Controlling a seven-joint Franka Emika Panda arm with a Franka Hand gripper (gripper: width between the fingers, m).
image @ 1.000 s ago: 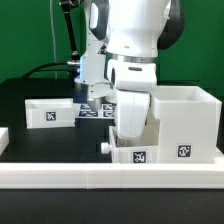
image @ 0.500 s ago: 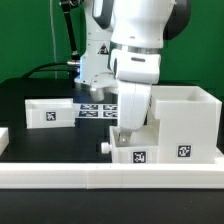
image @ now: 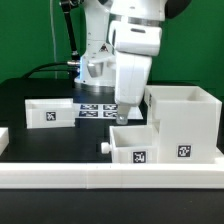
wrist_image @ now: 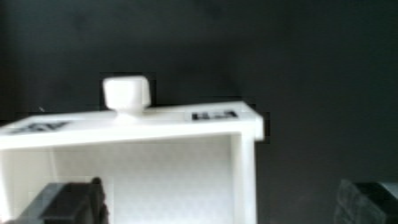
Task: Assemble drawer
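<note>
The drawer's large cube-like housing [image: 185, 120] stands at the exterior view's right. A small knobbed tray [image: 133, 145] lies right against its left side, knob [image: 103, 147] pointing to the exterior view's left. A second tray [image: 48, 112] lies at the left. My gripper [image: 122, 117] hangs just above the near tray, open and empty. In the wrist view the tray [wrist_image: 134, 128] and its knob [wrist_image: 125, 95] lie below my gripper [wrist_image: 222, 205], with the dark fingers [wrist_image: 71, 205] spread wide to both sides.
The marker board [image: 97, 110] lies on the black table behind the gripper. A long low white border bar [image: 110, 178] runs along the front edge, and a short bar end [image: 3, 138] shows at the left. Cables hang at the back.
My gripper has risen from down at the near tray to just above it. The tray and the housing have stayed where they were.
</note>
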